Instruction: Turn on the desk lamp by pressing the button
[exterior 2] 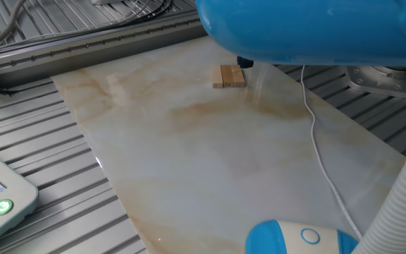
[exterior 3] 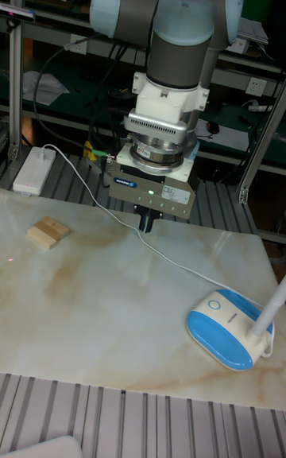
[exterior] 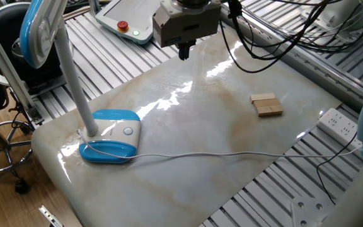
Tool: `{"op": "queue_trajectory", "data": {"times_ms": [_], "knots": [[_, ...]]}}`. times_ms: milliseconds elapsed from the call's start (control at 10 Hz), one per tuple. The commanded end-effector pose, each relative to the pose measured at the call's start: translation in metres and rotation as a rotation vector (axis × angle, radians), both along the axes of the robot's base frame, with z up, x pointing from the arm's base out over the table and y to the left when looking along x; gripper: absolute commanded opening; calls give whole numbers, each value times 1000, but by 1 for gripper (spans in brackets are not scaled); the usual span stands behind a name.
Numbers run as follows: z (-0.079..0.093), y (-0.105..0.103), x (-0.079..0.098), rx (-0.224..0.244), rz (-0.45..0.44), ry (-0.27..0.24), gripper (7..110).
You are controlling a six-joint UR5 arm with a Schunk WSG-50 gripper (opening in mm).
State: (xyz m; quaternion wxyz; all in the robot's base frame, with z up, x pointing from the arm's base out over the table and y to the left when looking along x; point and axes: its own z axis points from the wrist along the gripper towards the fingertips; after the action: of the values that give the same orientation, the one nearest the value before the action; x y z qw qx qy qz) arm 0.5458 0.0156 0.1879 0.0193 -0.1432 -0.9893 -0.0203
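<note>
The desk lamp stands at the table's near left corner, with its blue-and-white base (exterior: 109, 137), a pale stem and a blue-rimmed head (exterior: 38, 28). The button (exterior: 127, 131) is a small white disc on the base's top; it also shows in the tall fixed view as the button (exterior 3: 214, 304). My gripper (exterior: 183, 52) hangs above the far edge of the table, well away from the lamp. Its dark fingertips (exterior 3: 147, 222) are pressed together with nothing between them. In the other fixed view the lamp head (exterior 2: 309, 28) hides nearly all of the gripper.
A small wooden block (exterior: 266, 104) lies on the marble table (exterior: 207, 145) toward the right. The lamp's thin white cord (exterior: 232, 153) runs across the front to a power strip (exterior: 341, 125). A white-and-teal pendant (exterior: 128, 22) with a red button lies behind the table.
</note>
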Motion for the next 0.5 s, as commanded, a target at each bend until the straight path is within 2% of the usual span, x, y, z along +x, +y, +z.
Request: {"op": "queue_trajectory", "data": {"times_ms": [0,100,400], "knots": [[5,3,-18,16,-28,77,7],[7,5,-23,26,-44,100,7],[11,3,-22,50,-65,106,7]]}}
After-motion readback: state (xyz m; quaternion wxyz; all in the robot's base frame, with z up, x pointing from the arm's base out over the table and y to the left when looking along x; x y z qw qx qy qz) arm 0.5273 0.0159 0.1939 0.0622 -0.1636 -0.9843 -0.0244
